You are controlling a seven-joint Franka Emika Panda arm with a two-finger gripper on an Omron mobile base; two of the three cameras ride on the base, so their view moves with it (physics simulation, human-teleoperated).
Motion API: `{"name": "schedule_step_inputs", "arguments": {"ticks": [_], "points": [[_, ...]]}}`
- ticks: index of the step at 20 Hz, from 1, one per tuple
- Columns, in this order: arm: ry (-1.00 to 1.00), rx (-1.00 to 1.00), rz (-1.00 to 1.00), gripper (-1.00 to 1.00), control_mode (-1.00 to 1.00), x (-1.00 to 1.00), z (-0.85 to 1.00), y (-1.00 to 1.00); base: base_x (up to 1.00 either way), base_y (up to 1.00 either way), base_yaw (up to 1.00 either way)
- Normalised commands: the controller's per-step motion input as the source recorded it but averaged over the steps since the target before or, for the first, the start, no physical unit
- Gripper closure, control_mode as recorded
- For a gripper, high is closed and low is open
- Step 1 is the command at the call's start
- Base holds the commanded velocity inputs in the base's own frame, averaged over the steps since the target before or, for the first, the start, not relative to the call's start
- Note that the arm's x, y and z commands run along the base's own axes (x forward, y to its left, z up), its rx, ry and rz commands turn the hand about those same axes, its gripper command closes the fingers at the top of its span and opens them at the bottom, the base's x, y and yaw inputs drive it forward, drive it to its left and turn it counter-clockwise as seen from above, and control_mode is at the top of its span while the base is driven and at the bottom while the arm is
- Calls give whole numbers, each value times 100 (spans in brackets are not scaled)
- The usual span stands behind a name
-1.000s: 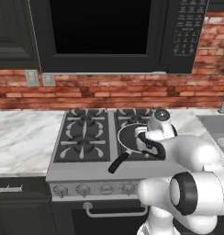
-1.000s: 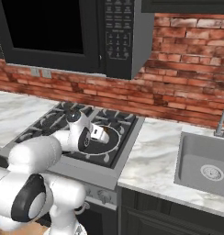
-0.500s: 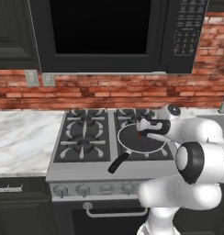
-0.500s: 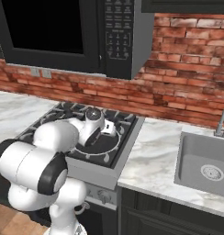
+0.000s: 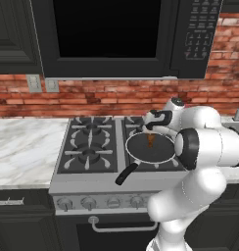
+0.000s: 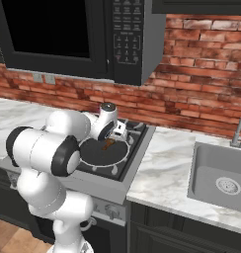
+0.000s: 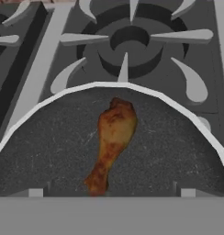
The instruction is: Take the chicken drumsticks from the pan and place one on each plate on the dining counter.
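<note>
One drumstick [image 7: 111,144] in pan [image 5: 150,148] on stove [image 5: 92,147].
Drumstick lies near the pan's far rim; tool [image 7: 111,192], fingers wide apart, hovers directly above it, holding nothing.

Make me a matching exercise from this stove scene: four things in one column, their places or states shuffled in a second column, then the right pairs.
Things:
1. drumstick
2. pan
3. gripper
4. sink

Places or states:
A. set in the marble worktop to the right of the stove
B. open, poised over the pan
C. lying inside the pan
D. standing on a front burner of the stove, black handle towards the front edge

Pairs: 1-C, 2-D, 3-B, 4-A
</note>
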Motion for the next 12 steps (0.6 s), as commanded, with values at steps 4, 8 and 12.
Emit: {"name": "schedule_step_inputs", "arguments": {"ticks": [4,8,12], "points": [[18,0,0,-100,-100,27,-18,0,0,0,0],[3,0,0,-100,-100,19,-37,0,0,0,0],[0,-1,0,-100,-100,2,-57,0,0,0,0]]}}
